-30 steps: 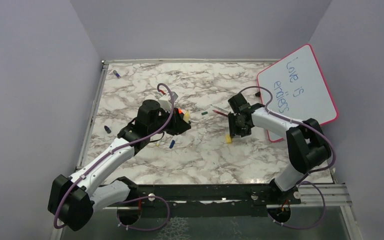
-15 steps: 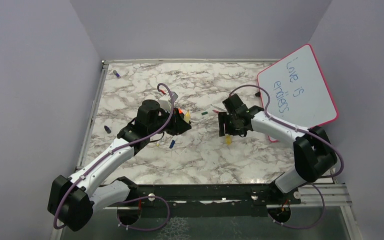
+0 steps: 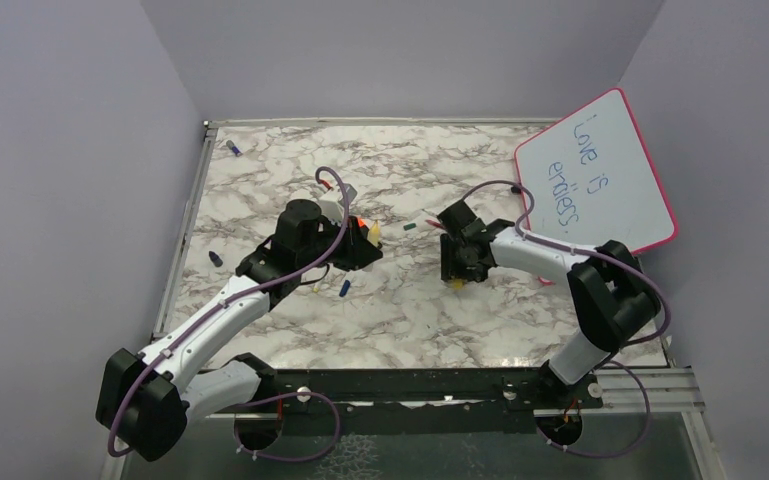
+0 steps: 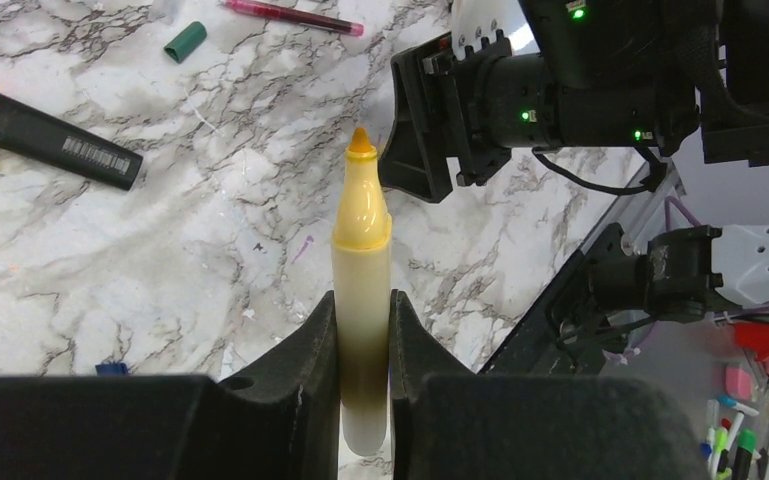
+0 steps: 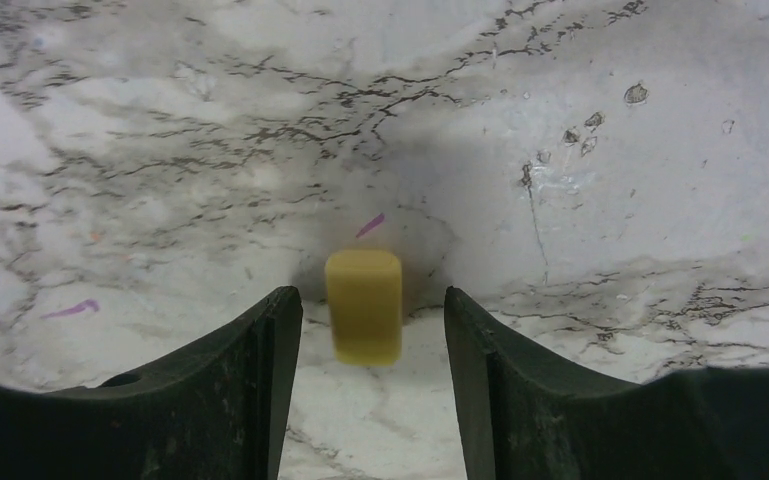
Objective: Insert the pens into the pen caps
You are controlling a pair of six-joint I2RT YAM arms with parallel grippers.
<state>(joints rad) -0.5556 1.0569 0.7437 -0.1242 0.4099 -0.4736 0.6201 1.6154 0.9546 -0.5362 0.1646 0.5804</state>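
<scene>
Here our left gripper is clenched on the yellow pen. The pen's pale barrel is pinched between the fingers, and its tip points away from the wrist, over the marble table. Our right gripper is released. Its fingers stand on either side of the yellow cap, with a gap on each side, and the cap rests on the table. Farther out we see the black highlighter, a green cap and a dark red pen, each lying apart. The pink-framed whiteboard is at the table's right edge.
</scene>
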